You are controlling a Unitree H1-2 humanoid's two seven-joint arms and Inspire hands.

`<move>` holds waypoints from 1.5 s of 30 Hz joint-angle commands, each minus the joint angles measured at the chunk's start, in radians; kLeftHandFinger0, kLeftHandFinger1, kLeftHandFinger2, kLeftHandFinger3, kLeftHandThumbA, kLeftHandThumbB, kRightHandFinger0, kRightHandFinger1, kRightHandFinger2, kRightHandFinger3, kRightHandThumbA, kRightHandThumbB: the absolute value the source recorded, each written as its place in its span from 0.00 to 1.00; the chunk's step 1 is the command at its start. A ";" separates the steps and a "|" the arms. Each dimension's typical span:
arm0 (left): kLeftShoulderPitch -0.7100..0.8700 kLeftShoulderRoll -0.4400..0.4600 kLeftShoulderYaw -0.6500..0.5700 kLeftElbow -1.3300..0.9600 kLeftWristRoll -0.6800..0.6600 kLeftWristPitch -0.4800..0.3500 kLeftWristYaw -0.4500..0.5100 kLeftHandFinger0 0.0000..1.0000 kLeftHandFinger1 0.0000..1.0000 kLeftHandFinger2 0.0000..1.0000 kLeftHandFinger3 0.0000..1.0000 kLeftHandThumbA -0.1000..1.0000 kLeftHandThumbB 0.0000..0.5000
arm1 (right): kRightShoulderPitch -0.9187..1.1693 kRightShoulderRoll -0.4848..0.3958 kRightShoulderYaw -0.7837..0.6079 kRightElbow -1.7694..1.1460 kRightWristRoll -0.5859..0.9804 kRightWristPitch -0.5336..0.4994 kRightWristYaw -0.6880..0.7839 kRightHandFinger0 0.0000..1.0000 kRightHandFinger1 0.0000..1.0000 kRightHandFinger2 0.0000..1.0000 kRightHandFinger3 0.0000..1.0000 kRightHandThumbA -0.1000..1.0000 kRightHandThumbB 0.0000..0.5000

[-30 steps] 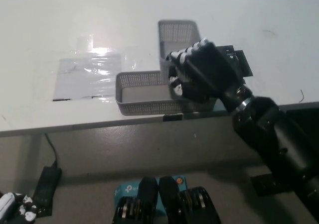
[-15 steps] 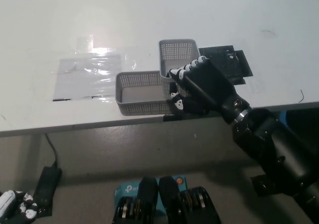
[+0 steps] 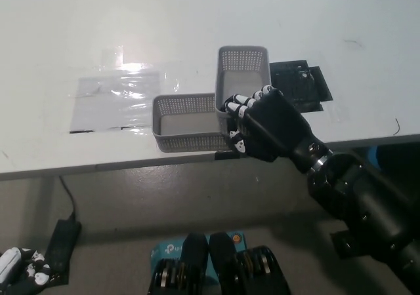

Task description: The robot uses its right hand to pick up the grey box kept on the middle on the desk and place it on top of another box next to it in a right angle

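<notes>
One grey mesh box [image 3: 186,120] lies lengthwise along the desk's front edge. A second grey mesh box [image 3: 242,77] lies at a right angle to it, pointing away from me, its near end at the first box's right end. My black right hand [image 3: 264,126] covers that near end, so I cannot see whether the second box rests on the first or whether the hand still grips it. My white left hand [image 3: 14,266] hangs low at the bottom left, only partly in view.
A flat black item [image 3: 298,85] lies on the white desk [image 3: 328,26] just right of the second box. A clear plastic sheet [image 3: 118,95] is taped down left of the boxes. A black adapter with its cable [image 3: 62,239] sits on the floor below.
The second box has come down from a raised tilt to lie lower and a little further right. My right hand has drawn back toward the desk's front edge, uncovering more of the box.
</notes>
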 commanded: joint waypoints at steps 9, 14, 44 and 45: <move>-0.013 0.031 0.001 -0.006 0.002 -0.009 -0.011 0.00 0.00 0.02 0.13 0.00 1.00 | 0.047 -0.028 0.006 -0.244 -0.045 0.012 0.132 0.00 0.00 0.03 1.00 0.56 0.06; -0.017 0.022 -0.004 -0.007 0.004 0.003 -0.006 0.00 0.00 0.00 0.11 0.00 1.00 | 0.060 -0.044 -0.022 -0.330 -0.110 0.100 0.211 0.00 0.04 0.15 1.00 0.86 0.18; 0.026 0.012 -0.012 -0.006 0.010 -0.022 0.002 0.00 0.00 0.00 0.10 0.00 1.00 | 0.090 -0.026 -0.056 -0.299 -0.187 0.198 0.248 0.30 0.67 0.87 1.00 0.92 0.24; 0.027 0.013 -0.015 -0.007 0.012 -0.008 -0.002 0.01 0.01 0.02 0.12 0.00 1.00 | 0.099 -0.024 -0.058 -0.302 -0.175 0.190 0.241 0.31 0.69 0.89 1.00 0.91 0.24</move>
